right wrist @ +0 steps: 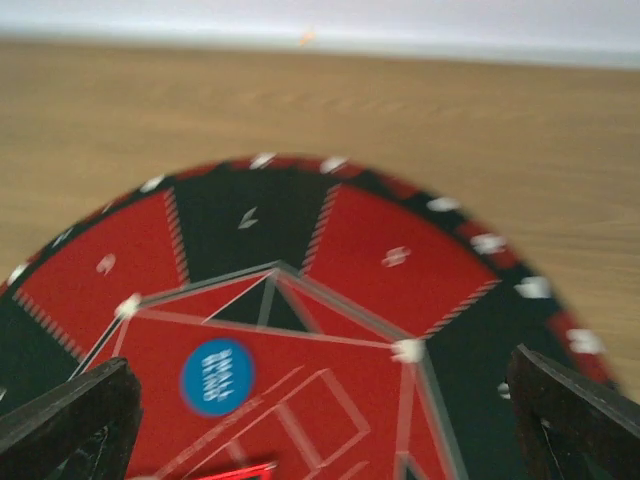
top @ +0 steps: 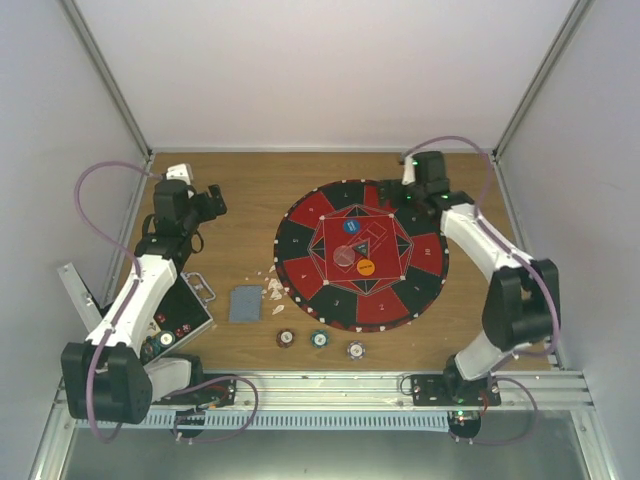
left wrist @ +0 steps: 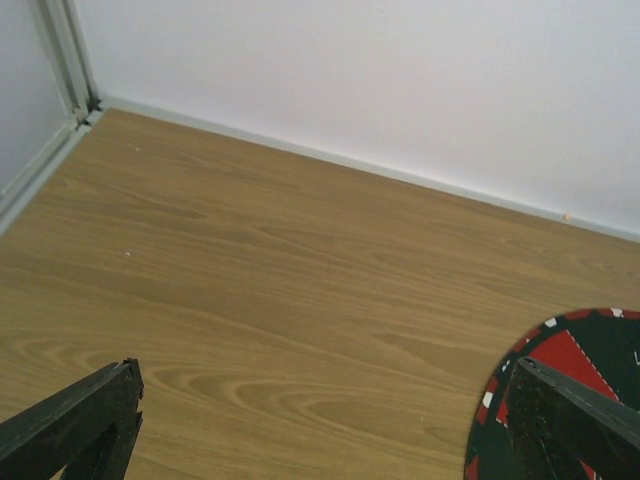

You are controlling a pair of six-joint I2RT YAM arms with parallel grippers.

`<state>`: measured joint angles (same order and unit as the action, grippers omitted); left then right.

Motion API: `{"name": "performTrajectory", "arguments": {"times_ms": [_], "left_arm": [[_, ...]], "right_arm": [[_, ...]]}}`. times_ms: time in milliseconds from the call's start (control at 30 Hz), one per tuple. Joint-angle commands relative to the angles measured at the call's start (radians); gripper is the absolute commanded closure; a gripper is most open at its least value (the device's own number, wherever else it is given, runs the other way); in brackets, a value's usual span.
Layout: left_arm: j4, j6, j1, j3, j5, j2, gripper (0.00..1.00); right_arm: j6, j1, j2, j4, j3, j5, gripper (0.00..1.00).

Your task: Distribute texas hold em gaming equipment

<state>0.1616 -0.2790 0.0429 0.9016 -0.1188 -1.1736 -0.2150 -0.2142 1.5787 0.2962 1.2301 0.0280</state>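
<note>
A row of three poker chips lies near the front edge: red [top: 286,338], teal [top: 319,338] and grey [top: 356,349]. Left of the round red-and-black mat [top: 400,300] sits a stack of grey-blue playing cards [top: 244,302]. On the mat lie a blue disc [top: 350,227] [right wrist: 217,376], an orange disc [top: 366,267] and a pale disc [top: 345,256]. My left gripper [top: 212,200] [left wrist: 325,440] hangs open over bare wood at the far left, holding nothing. My right gripper [top: 410,190] [right wrist: 320,420] is open above the mat's far edge, with the blue disc below it.
A black hinged case [top: 190,300] with more chips lies open at the near left, under my left arm. White scraps [top: 273,290] lie between the cards and the mat. Walls close the table on the back and both sides. The mat's rim [left wrist: 500,385] shows at the left wrist view's lower right.
</note>
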Motion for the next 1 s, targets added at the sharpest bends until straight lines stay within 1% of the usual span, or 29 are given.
{"name": "performTrajectory", "arguments": {"times_ms": [0,67,100,300,400,467,633,800,967], "left_arm": [[0.0,-0.008,-0.002,0.033,0.06,-0.036,0.01],[0.005,0.007,-0.002,0.039,0.057,-0.044,0.01],[0.008,0.015,-0.001,0.043,0.052,-0.048,0.01],[0.012,0.089,-0.001,0.073,0.024,-0.069,0.01],[0.009,0.108,-0.002,0.098,0.019,-0.092,0.01],[0.005,0.112,-0.002,0.116,0.028,-0.111,0.01],[0.007,0.104,-0.001,0.131,0.039,-0.129,0.01],[0.011,0.103,-0.001,0.125,0.047,-0.132,0.01],[0.022,0.096,-0.001,0.124,0.051,-0.135,0.01]], "right_arm": [[0.084,-0.113,0.124,0.114,0.073,0.128,0.0],[0.117,-0.165,0.185,0.165,0.097,0.16,0.0],[0.123,-0.19,0.209,0.187,0.1,0.15,0.0],[0.138,-0.322,0.291,0.203,0.065,0.136,0.03],[0.138,-0.364,0.338,0.22,0.081,0.108,0.09],[0.136,-0.373,0.357,0.229,0.09,0.1,0.13],[0.126,-0.375,0.366,0.252,0.072,0.076,0.13],[0.112,-0.379,0.326,0.251,0.009,0.045,0.13],[0.104,-0.382,0.315,0.254,-0.012,0.029,0.13]]}}
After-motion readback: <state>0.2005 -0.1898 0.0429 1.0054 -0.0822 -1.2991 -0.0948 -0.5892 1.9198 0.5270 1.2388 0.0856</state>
